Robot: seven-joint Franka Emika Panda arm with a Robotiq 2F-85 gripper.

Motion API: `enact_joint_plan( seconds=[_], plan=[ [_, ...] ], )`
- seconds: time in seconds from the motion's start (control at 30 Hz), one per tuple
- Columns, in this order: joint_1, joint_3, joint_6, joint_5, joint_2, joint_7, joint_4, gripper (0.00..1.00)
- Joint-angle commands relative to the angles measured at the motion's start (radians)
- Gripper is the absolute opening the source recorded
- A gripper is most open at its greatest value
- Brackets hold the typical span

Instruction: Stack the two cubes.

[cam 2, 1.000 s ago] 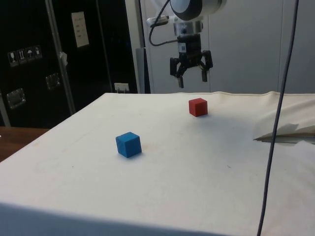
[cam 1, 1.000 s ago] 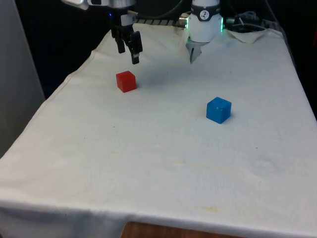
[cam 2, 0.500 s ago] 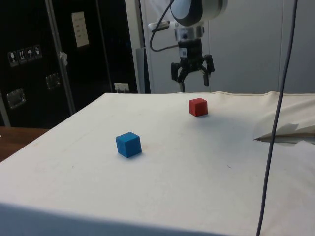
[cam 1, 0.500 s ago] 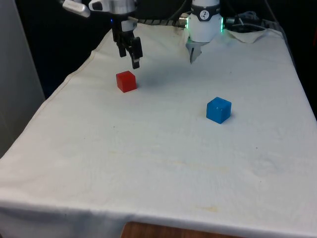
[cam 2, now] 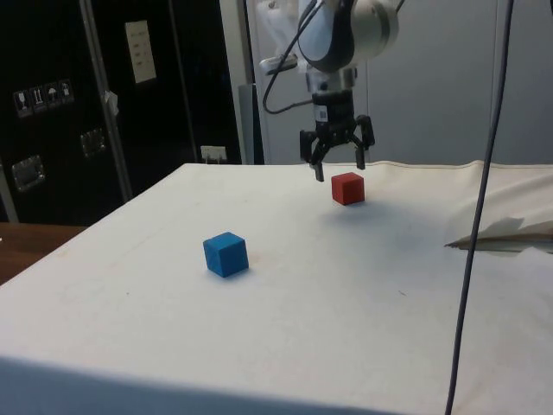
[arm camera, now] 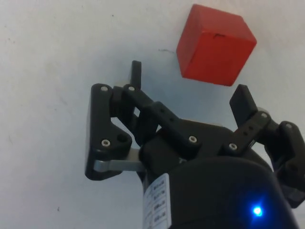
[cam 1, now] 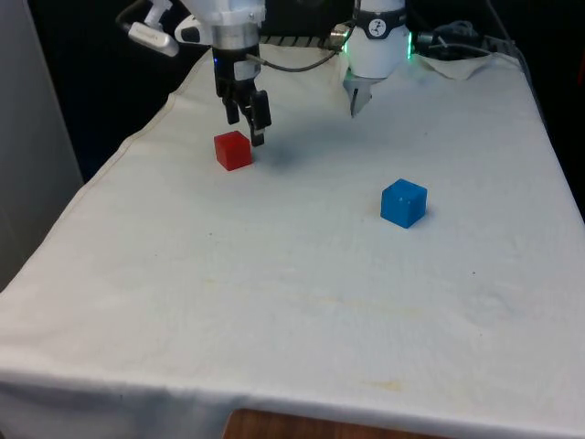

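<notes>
Red cube [cam 1: 233, 150] sits on the white-clothed desk [cam 1: 302, 274] a little left of the front view's centre, with the tool [cam 1: 249, 123] hanging just above and beside it, its fingers spread apart and gripping nothing. Blue cube [cam 1: 403, 202] rests well apart, nearer the front view's right. From the wrist, one fingertip [arm camera: 243, 102] lies close under the red cube's edge, the other clear of it.
</notes>
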Motion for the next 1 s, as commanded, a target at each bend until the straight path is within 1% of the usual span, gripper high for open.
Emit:
enact_joint_plan(
  seconds=[0.0, 0.1, 0.2, 0.23, 0.27, 0.37, 0.43, 0.53, 0.57, 0.6, 0.73, 0.83, 0.87, 0.9, 0.97],
  plan=[
    [-0.006, 0.015, 0.028, 0.022, 0.0, -0.017, -0.01, 1.0],
    [-0.011, 0.026, 0.059, 0.027, 0.013, -0.034, -0.018, 1.0],
    [-0.01, 0.025, 0.07, 0.024, 0.023, -0.039, -0.018, 1.0],
    [0.0, 0.011, 0.061, 0.002, 0.03, -0.02, -0.014, 1.0],
    [-0.009, 0.023, 0.072, 0.021, 0.026, -0.039, -0.018, 1.0],
    [-0.01, 0.017, 0.069, 0.015, 0.029, -0.04, -0.016, 1.0],
    [-0.015, 0.014, 0.066, 0.016, 0.032, -0.049, -0.013, 1.0],
    [-0.019, 0.005, 0.063, 0.02, 0.038, -0.066, -0.008, 1.0],
    [-0.007, -0.009, 0.065, 0.002, 0.04, -0.05, -0.01, 1.0],
    [-0.022, 0.001, 0.062, 0.023, 0.043, -0.077, -0.004, 1.0],
    [-0.028, -0.007, 0.061, 0.026, 0.058, -0.094, 0.007, 1.0],
    [-0.028, -0.009, 0.069, 0.034, 0.071, -0.102, 0.012, 1.0],
    [-0.014, -0.027, 0.064, 0.009, 0.072, -0.082, 0.011, 1.0],
    [-0.029, -0.009, 0.071, 0.037, 0.075, -0.106, 0.013, 1.0],
    [-0.032, -0.008, 0.079, 0.056, 0.089, -0.122, 0.019, 1.0]
  ],
)
